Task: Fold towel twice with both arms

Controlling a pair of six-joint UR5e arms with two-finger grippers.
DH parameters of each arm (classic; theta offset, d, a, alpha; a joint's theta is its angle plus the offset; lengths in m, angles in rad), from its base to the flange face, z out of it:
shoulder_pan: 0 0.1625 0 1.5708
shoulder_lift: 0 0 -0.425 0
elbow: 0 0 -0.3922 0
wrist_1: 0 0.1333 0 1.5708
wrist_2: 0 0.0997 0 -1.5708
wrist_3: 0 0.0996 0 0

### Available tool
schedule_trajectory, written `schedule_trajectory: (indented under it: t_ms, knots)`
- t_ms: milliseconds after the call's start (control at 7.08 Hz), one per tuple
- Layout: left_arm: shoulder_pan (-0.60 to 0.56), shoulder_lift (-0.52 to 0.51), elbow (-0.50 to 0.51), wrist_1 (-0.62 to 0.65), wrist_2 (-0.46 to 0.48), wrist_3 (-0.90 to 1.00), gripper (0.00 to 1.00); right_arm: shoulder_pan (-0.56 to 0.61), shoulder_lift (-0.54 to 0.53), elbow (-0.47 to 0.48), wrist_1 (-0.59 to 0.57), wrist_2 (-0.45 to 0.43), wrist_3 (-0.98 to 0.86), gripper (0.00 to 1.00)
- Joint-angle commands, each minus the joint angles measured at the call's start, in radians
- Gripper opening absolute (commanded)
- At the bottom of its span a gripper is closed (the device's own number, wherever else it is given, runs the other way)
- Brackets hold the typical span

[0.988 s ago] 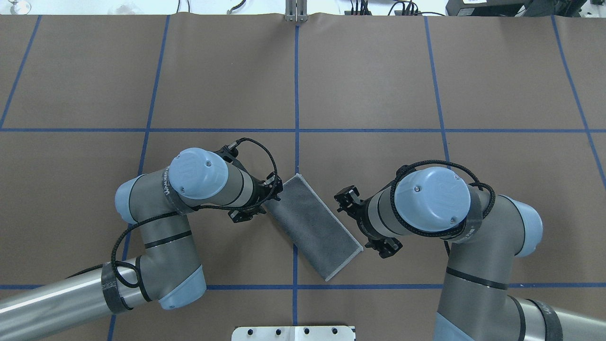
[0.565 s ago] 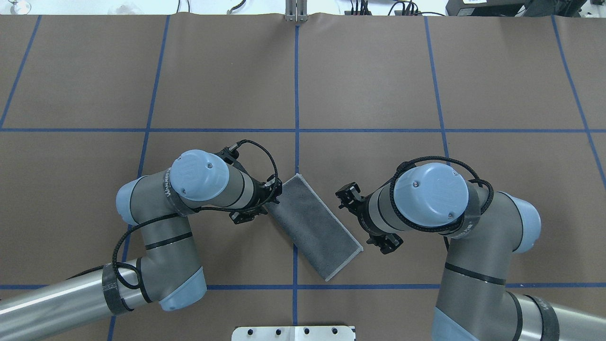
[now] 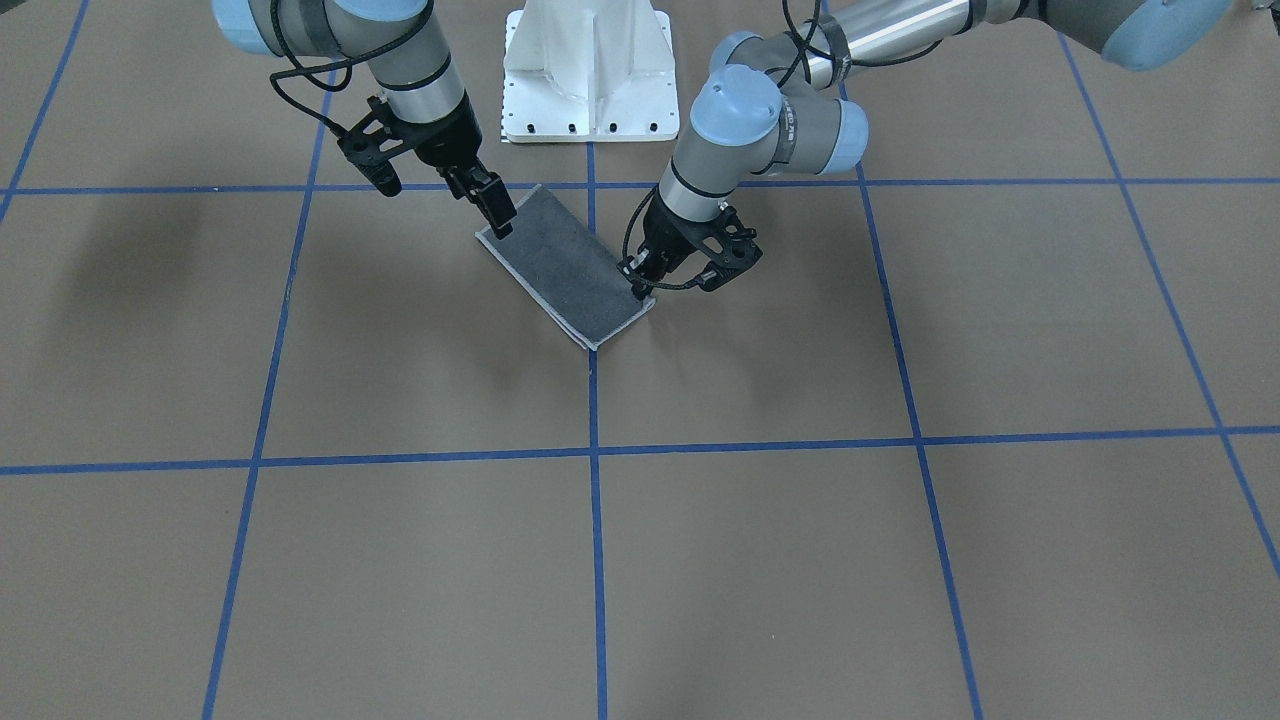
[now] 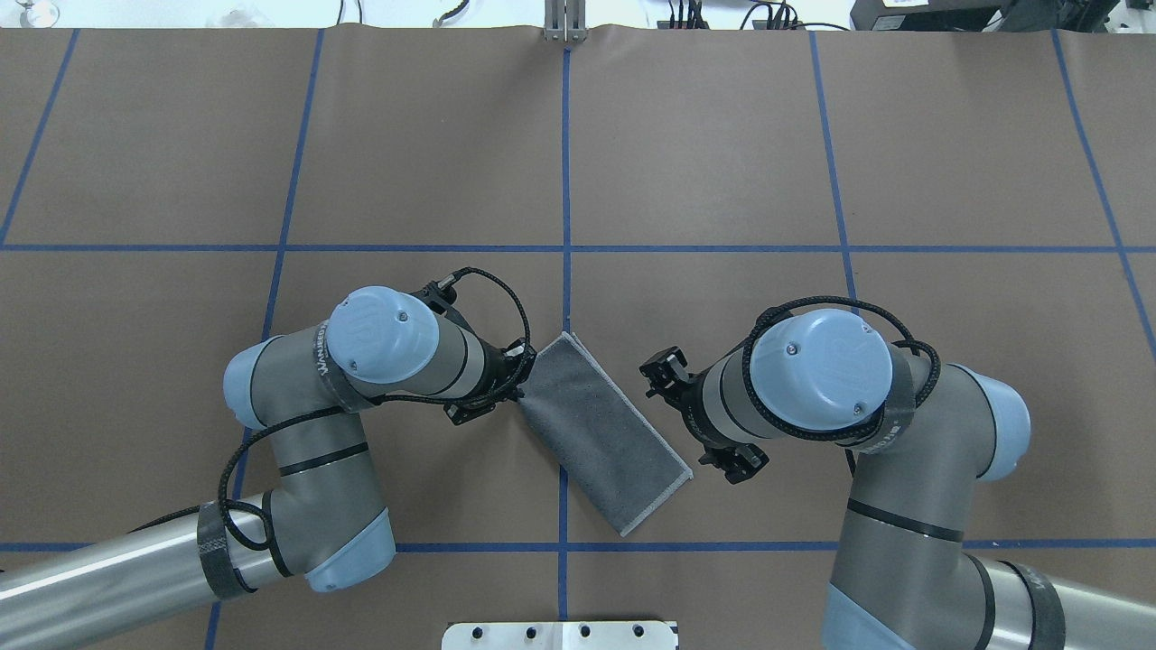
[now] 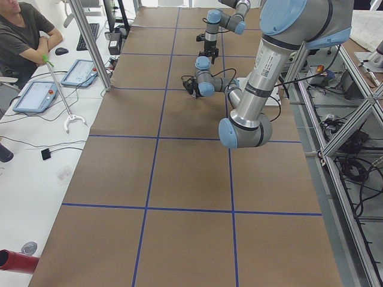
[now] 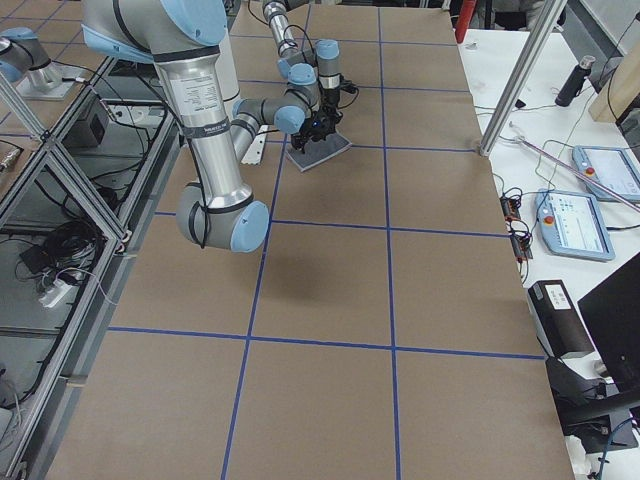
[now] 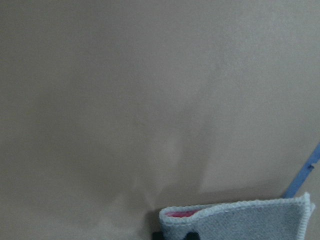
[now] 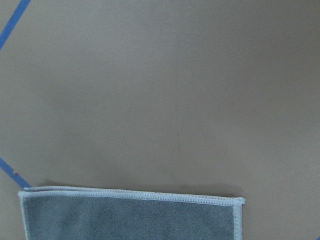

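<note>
- One fold looks done already: the towel [image 4: 601,433] lies on the table [image 4: 813,162] as a narrow rectangle, dark grey side up. It's just in front of the robot and straddles the centre blue tape line [image 4: 566,181].
- Long axis runs diagonal. The far short end points toward the robot's left, the near short end toward its right.
- The left gripper [image 3: 640,283] sits at the far end's outer corner, and its jaws look pinched on the hem. Its wrist view shows that corner raised, with a sliver of pink face [image 7: 176,214] peeking out between the layers.
- The right gripper [image 3: 497,218] hovers by the towel's long right side. Its jaws are spread, and it doesn't touch the cloth. Its wrist view shows that side lying flat.
- Imo the second fold goes best if the left pinch has both layers, and that gap makes me doubt it. It should lift only slightly and travel straight along the long axis so hem lands on hem.
- The right side should pin or grab its end so the towel doesn't skate or twist.
</note>
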Motion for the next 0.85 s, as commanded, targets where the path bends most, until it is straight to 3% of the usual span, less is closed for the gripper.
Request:
schedule_trajectory:
  t_ms: [0, 424, 706]
  knots:
    - [-0.002, -0.002, 0.001, -0.003, 0.0, 0.012, 0.0, 0.003, 0.0, 0.001, 0.0, 0.0, 0.0, 1.0]
    - [-0.058, -0.047, 0.05, -0.094, 0.043, 0.195, 0.0, 0.029, 0.002, -0.001, -0.001, 0.002, -0.011, 1.0]
    - [-0.109, -0.17, 0.226, -0.151, 0.041, 0.227, 0.0, 0.058, 0.0, -0.013, -0.009, 0.0, -0.052, 1.0]
